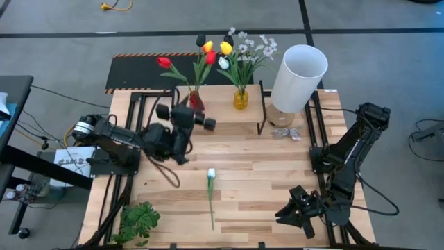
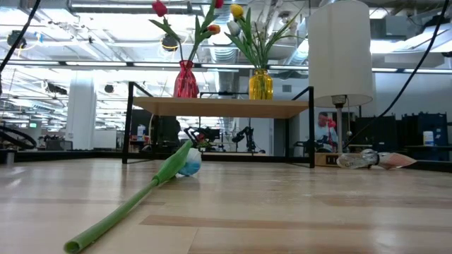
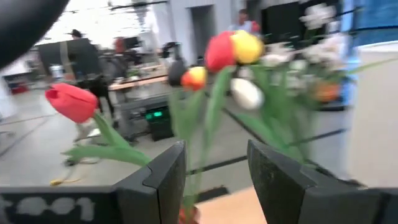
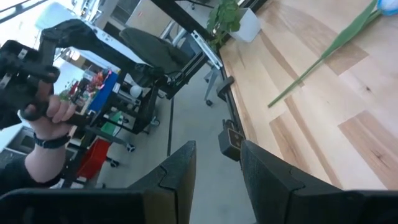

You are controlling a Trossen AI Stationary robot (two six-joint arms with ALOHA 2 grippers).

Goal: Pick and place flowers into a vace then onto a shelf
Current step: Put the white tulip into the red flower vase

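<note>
On the light-wood shelf stand a red vase with red and yellow tulips and a yellow vase with tulips and small white blossoms. One white tulip lies flat on the table in front of the shelf; its stem points toward the near edge. My left gripper is level and open just left of the red vase, with the vase's stems beyond its fingers. My right gripper hangs open and empty at the near right.
A white lamp stands at the shelf's right end, with a crumpled clear wrapper at its foot. A green leafy sprig sits at the near left corner. A black panel lies behind the shelf. A person's hand shows beyond the table.
</note>
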